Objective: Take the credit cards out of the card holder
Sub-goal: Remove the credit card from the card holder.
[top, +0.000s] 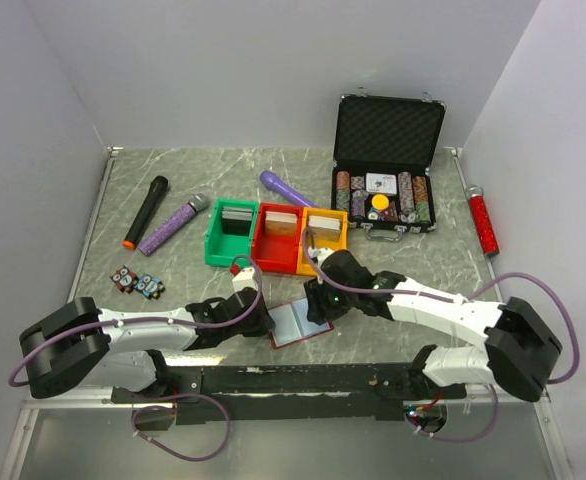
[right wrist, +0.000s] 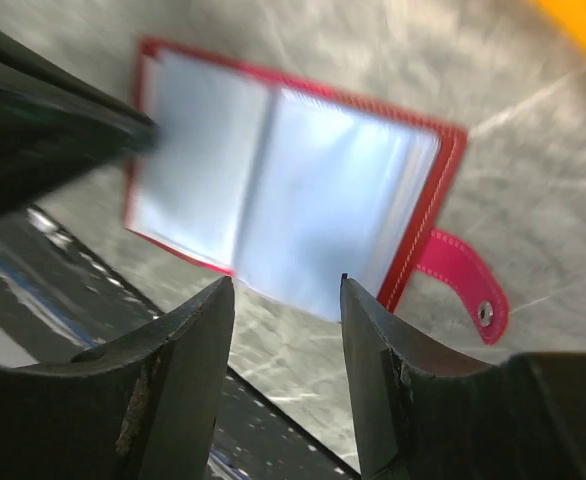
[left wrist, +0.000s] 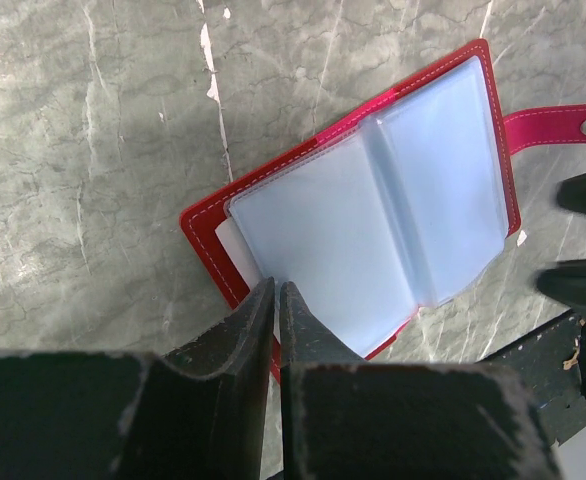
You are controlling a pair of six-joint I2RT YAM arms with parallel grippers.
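Observation:
The card holder (top: 297, 322) lies open on the table near the front edge. It is red with pale grey-blue sleeves (left wrist: 373, 210) facing up and its snap tab (left wrist: 563, 125) out to one side. A white card corner (left wrist: 227, 240) pokes out from under the sleeves. My left gripper (left wrist: 276, 288) is pinched shut at the sleeves' edge; in the top view it (top: 265, 320) is at the holder's left side. My right gripper (right wrist: 288, 285) is open and empty, just above the holder's edge near the tab (right wrist: 463, 275). In the top view it (top: 319, 302) is at the holder's right.
Green (top: 229, 235), red (top: 276, 238) and yellow (top: 324, 238) bins stand behind the holder. An open black case of poker chips (top: 388, 170) is at the back right. Two microphones (top: 145, 212) (top: 173, 223), a purple object (top: 286, 187), a red cylinder (top: 484, 220) and small cards (top: 138, 282) lie around.

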